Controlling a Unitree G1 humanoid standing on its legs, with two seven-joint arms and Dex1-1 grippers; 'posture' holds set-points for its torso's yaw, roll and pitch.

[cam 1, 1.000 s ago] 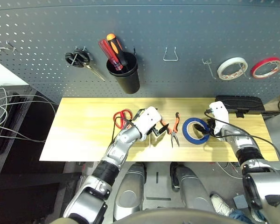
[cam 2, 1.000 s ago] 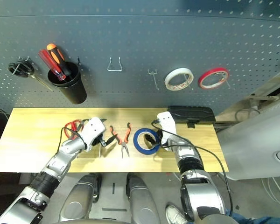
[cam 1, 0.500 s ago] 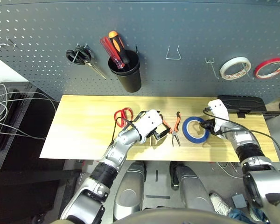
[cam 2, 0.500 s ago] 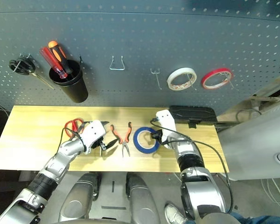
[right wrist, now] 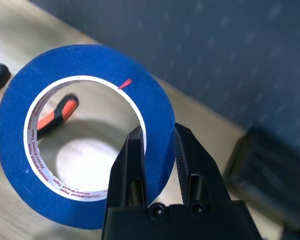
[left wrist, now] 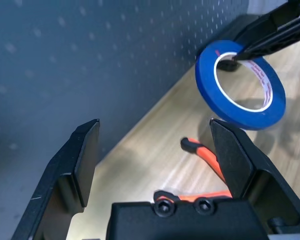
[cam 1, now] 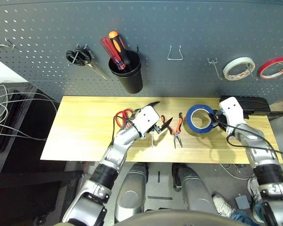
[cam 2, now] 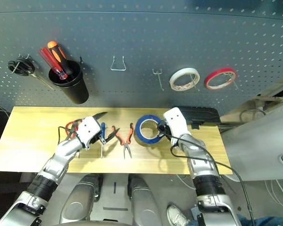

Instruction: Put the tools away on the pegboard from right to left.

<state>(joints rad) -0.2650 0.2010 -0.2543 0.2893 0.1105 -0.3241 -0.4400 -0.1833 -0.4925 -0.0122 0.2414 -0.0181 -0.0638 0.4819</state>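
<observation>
Had the right claw clenched on the blue tape roll, one finger inside the ring and one outside, with the roll tilted face up and apparently clear of the table (a shadow lay beneath it in the right wrist view). Found the pegboard beyond that claw, and up on it a bare wire hook just beside the white tape roll and the red tape roll. Judged that hook the likely place for the blue one.

Found the left claw released, fingers spread wide and grasping nothing, above the table. Saw the orange-and-black-handled pliers lying just ahead of it, between the two claws. Saw the slim blue-handled screwdriver close against it, and the red-handled scissors just behind it, on the side away from the tape.

Counted none of the four tools hung yet. Took the first (the rightmost) as in hand but not on a hook. Reckoned what remained as hanging the tape, then the pliers, screwdriver and scissors, each farther from the right claw.
</observation>
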